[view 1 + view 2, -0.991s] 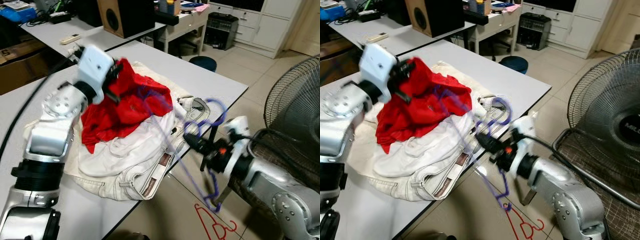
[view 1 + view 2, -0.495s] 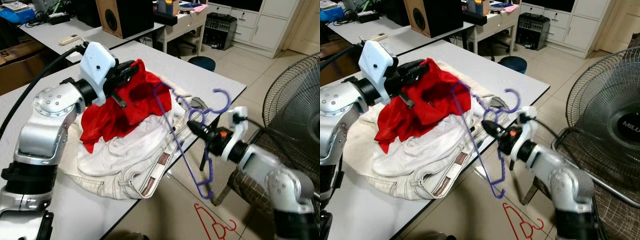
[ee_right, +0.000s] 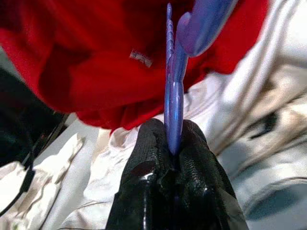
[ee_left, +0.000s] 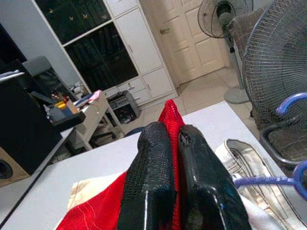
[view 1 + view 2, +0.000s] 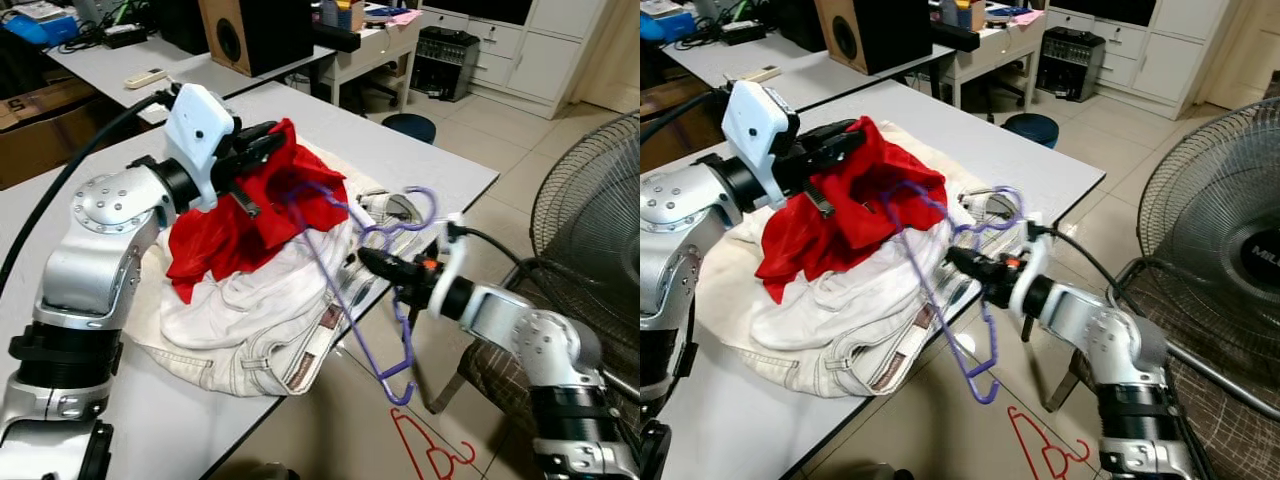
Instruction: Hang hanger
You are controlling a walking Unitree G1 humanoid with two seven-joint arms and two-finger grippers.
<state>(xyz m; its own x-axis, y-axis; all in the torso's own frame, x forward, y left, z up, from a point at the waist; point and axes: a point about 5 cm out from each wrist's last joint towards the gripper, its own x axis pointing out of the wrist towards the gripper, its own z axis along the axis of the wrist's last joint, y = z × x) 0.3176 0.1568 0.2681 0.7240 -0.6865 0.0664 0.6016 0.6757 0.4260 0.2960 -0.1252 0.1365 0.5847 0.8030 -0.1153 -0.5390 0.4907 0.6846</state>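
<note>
A red garment [image 5: 250, 215] lies on a heap of white clothes [image 5: 260, 320] on the white table [image 5: 400, 150]. My left gripper [image 5: 262, 140] is shut on the garment's upper edge and holds it raised; red cloth [image 4: 170, 115] shows pinched between the black fingers [image 4: 148, 163]. A purple hanger [image 5: 345, 300] leans over the table's edge, its hook [image 5: 425, 205] up and one shoulder end against the red garment. My right gripper [image 5: 375, 262] is shut on the hanger [image 3: 175, 96] just below the hook.
A large standing fan [image 5: 590, 200] is at the right, close to my right arm. On the floor below the table's edge lies a red hanger [image 5: 430, 450]. A dark stool [image 5: 408, 127] stands beyond the table. More desks and a speaker are behind.
My right gripper has carried the purple hanger lower and leftwards, so its shoulder end now meets the red garment. The left gripper keeps the garment raised in nearly the same place.
</note>
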